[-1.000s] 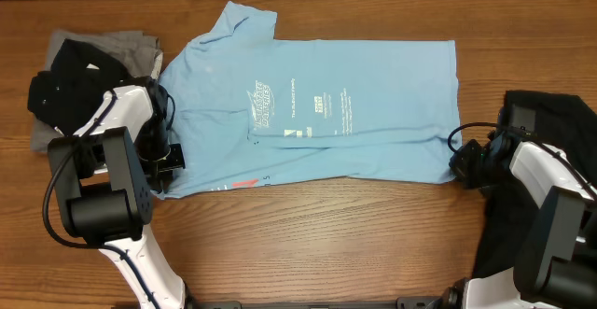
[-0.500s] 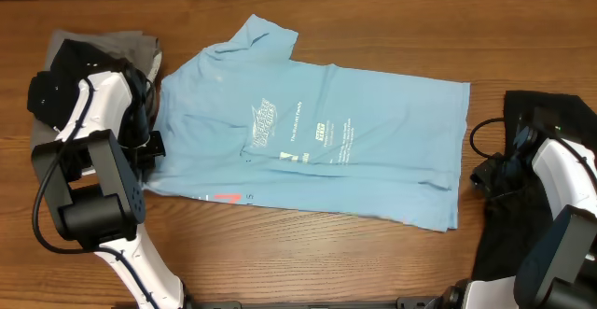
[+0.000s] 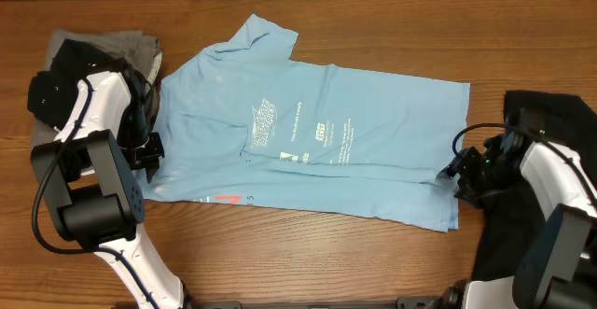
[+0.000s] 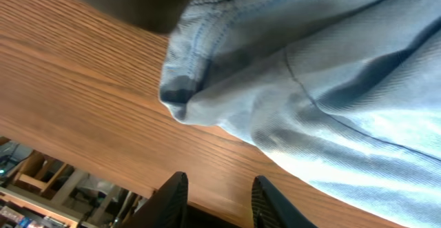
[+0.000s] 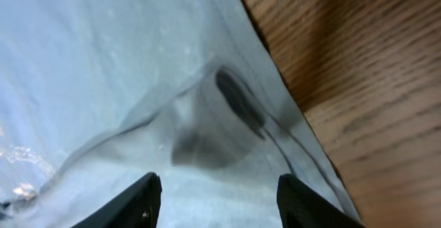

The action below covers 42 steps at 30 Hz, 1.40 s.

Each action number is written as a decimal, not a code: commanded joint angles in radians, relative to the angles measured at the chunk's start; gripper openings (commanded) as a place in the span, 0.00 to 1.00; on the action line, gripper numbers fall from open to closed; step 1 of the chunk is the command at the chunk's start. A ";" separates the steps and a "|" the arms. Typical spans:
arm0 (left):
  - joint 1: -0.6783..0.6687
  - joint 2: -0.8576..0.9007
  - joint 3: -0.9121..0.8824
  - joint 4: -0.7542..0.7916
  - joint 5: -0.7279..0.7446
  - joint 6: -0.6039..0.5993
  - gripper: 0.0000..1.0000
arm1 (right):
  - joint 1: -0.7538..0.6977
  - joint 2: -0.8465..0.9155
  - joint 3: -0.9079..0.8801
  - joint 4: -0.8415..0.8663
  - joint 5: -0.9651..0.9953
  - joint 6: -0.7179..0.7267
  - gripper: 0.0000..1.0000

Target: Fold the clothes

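Note:
The sky-blue T-shirt (image 3: 373, 160) of the clothes lies folded lengthwise across the table, tilted, with its white print facing up. My left gripper (image 3: 149, 150) sits at the shirt's left edge. In the left wrist view it (image 4: 217, 204) is open over bare wood, and the rumpled hem corner (image 4: 186, 97) lies just ahead of it, untouched. My right gripper (image 3: 457, 174) hovers over the shirt's lower right corner. Seen from the right wrist it (image 5: 217, 200) is open wide above the blue cloth (image 5: 103, 63), holding nothing.
A heap of black (image 3: 65, 80) and grey (image 3: 126, 48) garments lies at the far left, behind my left arm. Another black garment (image 3: 555, 122) lies at the right edge under my right arm. Bare wood (image 3: 326, 262) runs along the front.
Both grippers have opened and let go of the blue shirt, which has swung to a tilted lie. The right gripper has moved back over the lower right corner.

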State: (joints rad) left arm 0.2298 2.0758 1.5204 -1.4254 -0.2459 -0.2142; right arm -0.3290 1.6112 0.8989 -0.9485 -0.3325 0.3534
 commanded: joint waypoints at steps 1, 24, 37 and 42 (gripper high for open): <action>0.010 -0.018 0.041 -0.003 0.088 0.030 0.33 | 0.001 -0.016 -0.065 0.065 -0.029 0.071 0.56; -0.109 -0.165 0.132 0.031 0.240 0.134 0.34 | -0.003 -0.016 -0.046 0.502 0.010 0.261 0.04; -0.290 -0.165 0.116 0.174 0.505 0.445 0.45 | -0.004 -0.016 -0.045 0.402 -0.102 0.124 0.40; -0.386 -0.165 0.072 0.238 0.492 0.447 0.52 | -0.004 -0.016 -0.046 0.367 -0.109 0.137 0.31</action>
State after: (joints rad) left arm -0.1112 1.9270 1.6253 -1.1984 0.2230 0.1802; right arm -0.3321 1.6089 0.8337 -0.5426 -0.4221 0.4999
